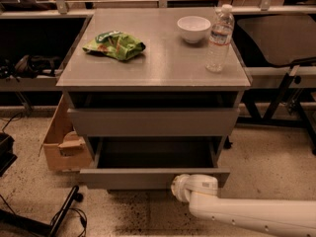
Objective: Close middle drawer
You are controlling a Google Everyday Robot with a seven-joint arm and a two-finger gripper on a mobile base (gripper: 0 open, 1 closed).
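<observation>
Chip bag (114,44), bowl (193,28), water btl (219,38) on tabletop (163,65); cardboard box (60,146) at L.

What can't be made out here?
- Camera view: the gripper sits at the middle drawer front, low right. Its own white housing masks its end, so contact is unconfirmed.
- Drawer interior: the rear is shadowed under the upper drawer front, so contents are unclear.
- Arm: cut off by the right edge.
- Water bottle label: too small to read.
</observation>
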